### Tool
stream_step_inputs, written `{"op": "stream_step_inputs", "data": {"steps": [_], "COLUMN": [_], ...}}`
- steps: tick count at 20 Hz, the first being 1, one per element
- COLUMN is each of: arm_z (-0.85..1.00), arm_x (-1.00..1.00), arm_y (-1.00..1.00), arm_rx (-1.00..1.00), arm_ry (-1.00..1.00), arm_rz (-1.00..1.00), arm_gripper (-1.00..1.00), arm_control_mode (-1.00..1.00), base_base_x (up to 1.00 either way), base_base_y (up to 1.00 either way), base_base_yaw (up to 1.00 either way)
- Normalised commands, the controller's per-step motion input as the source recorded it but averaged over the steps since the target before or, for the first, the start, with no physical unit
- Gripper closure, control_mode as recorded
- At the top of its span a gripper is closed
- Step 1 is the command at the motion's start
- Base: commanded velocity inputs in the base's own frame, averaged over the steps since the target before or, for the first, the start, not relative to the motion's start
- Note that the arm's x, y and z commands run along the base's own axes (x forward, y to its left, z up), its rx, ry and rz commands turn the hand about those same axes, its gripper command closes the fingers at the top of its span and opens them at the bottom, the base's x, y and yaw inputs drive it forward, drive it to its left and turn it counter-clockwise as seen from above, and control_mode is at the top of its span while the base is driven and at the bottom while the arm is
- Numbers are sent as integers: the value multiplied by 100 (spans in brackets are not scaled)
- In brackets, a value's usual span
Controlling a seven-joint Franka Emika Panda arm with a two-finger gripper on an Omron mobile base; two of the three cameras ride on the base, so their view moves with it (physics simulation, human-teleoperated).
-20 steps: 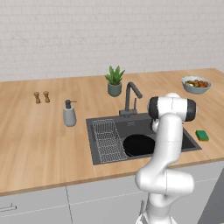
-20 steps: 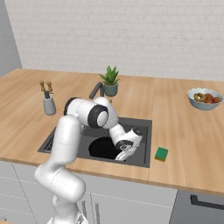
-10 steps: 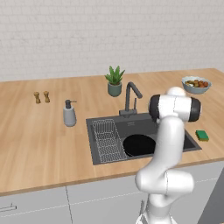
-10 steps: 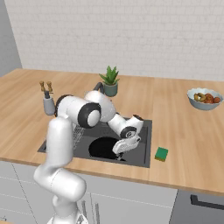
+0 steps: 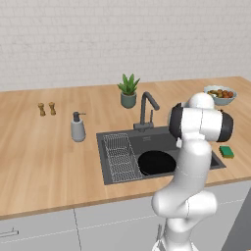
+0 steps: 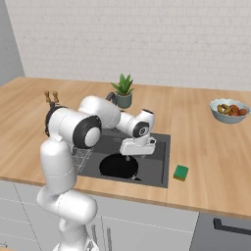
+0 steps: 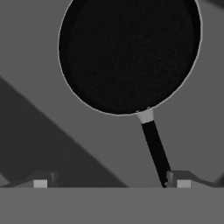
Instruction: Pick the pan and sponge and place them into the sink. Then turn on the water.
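Inside the sink (image 6: 159, 164), the pan (image 6: 118, 166) was seen lying flat on the basin floor. Above it the gripper (image 7: 111, 180) was held with jaws spread, empty. On the counter beside the basin, the sponge (image 6: 181, 172) was left.

Both base views were evenly and brightly lit, with soft, diffuse light and no single source to be picked out. The pale wooden counter (image 5: 44, 162) and the white brick wall (image 5: 98, 39) showed no glare. Shadows were faint: the small green potted plant (image 6: 123, 91) cast almost none. Inside the large dark grey rectangular sink (image 5: 196, 162) the tones fell darker, and the round black pan (image 6: 118, 165) read as a flat black disc without highlights. Edges looked slightly soft and coarse, as in low-resolution rendering. The hand view was dim and nearly colourless; a broad diagonal shadow (image 7: 48, 144) crossed the grey basin floor, and the pan's surface (image 7: 129, 52) looked grainy.
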Motion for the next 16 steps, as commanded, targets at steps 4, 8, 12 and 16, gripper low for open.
{"op": "stream_step_inputs", "data": {"steps": [4,8,12,16], "arm_z": [0,11,36,34], "arm_x": [-3,-21,-16,-6], "arm_y": [-7,-7,-1,-5], "arm_rx": [0,0,-10,-13], "arm_ry": [0,-4,-2,0], "arm_rz": [-5,-3,-17,-21], "arm_gripper": [-100,-100,-100,-100], "arm_control_mode": [-100,-100,-100,-100], "base_base_x": [0,0,0,0], "base_base_y": [0,0,0,0], "base_base_yaw": [0,0,0,0]}}
